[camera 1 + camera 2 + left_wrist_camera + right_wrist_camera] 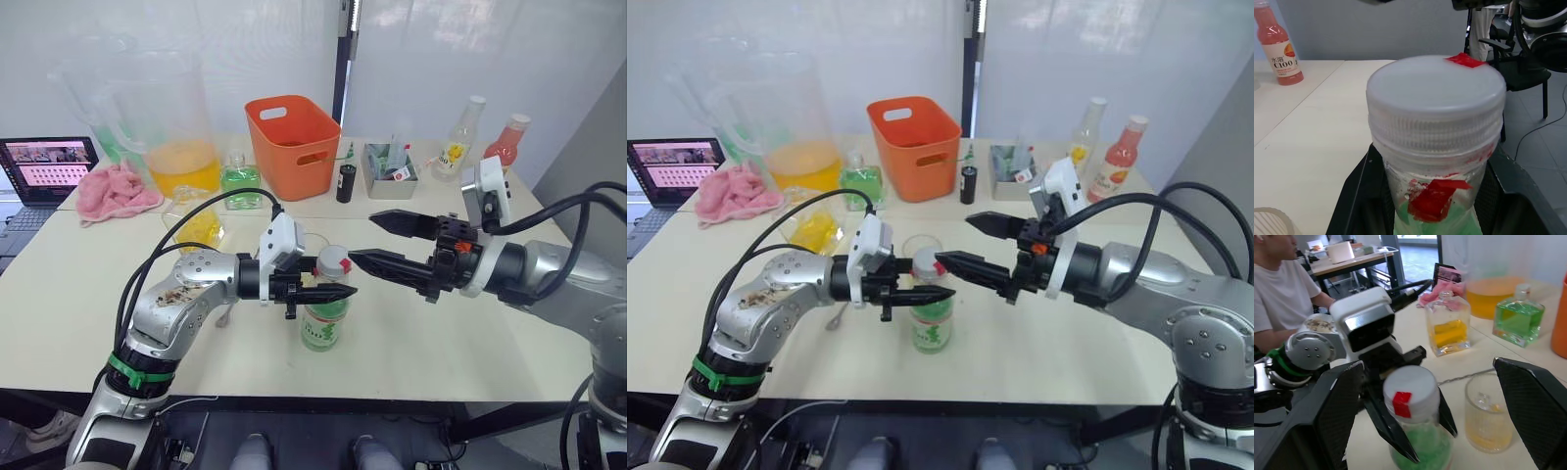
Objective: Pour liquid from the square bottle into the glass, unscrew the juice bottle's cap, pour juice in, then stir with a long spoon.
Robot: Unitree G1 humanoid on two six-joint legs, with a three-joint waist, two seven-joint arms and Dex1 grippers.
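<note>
While the left gripper (pixel 328 292) squeezes the neck of the juice bottle (pixel 324 323) just under its cap, the right gripper (pixel 377 240) hangs wide open right next to that cap, with nothing in it. One right finger points at the cap (pixel 1410 394) and the other sits higher up and farther back. The bottle is thin see-through plastic, so I think it is light and a bit squishy, and it could bend or slip if squeezed too hard. The neck is the stiff part, so that is a good place to hold it. The cap is white, round and has little ridges around its side, with a bit of red tape on top. Those ridges look like the best spot for the open fingers to pinch and twist. The glass (pixel 1488 415) stands just behind the bottle from the left gripper, smooth, hard and easy to break, with some yellow drink in it. The square bottle (pixel 1448 328) is thick glass, probably heavy, and stands farther back.
</note>
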